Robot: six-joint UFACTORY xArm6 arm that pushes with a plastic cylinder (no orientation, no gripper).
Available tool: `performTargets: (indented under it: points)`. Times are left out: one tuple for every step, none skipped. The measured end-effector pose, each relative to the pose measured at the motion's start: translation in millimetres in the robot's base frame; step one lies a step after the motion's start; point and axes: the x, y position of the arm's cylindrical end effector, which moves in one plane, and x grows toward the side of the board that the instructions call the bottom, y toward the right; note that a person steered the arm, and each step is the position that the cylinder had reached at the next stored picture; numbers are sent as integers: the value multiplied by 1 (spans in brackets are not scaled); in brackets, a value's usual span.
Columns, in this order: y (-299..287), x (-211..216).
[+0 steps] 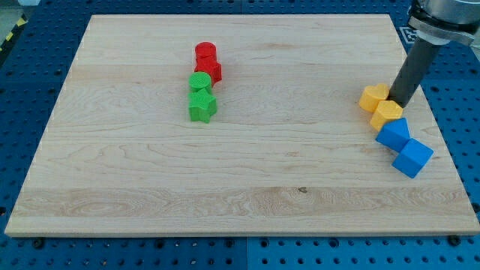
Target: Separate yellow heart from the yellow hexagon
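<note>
At the board's (150,187) right side, two yellow blocks touch: the yellow heart (373,97), lobed and slightly farther left, and the yellow hexagon (388,114), flat-faced, just nearer. My tip (397,103) rests against their right, at the seam. It is a bare rod, no pincer. Two blue blocks (403,146) adjoin the hexagon's near side.

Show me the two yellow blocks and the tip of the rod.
upper yellow block (373,97), camera view, middle of its top face.
lower yellow block (388,113), camera view, middle of its top face.
my tip (400,102), camera view, rod's very end, at both blocks' right.
</note>
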Motion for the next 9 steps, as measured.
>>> performTargets:
  points:
    - [-13,0]
    - [-21,-12]
    - [-38,-16]
    - [-64,-16]
    - [-71,-13]
    - [-89,-4]
    - [-89,-4]
    - [-41,-4]
    - [-6,-4]
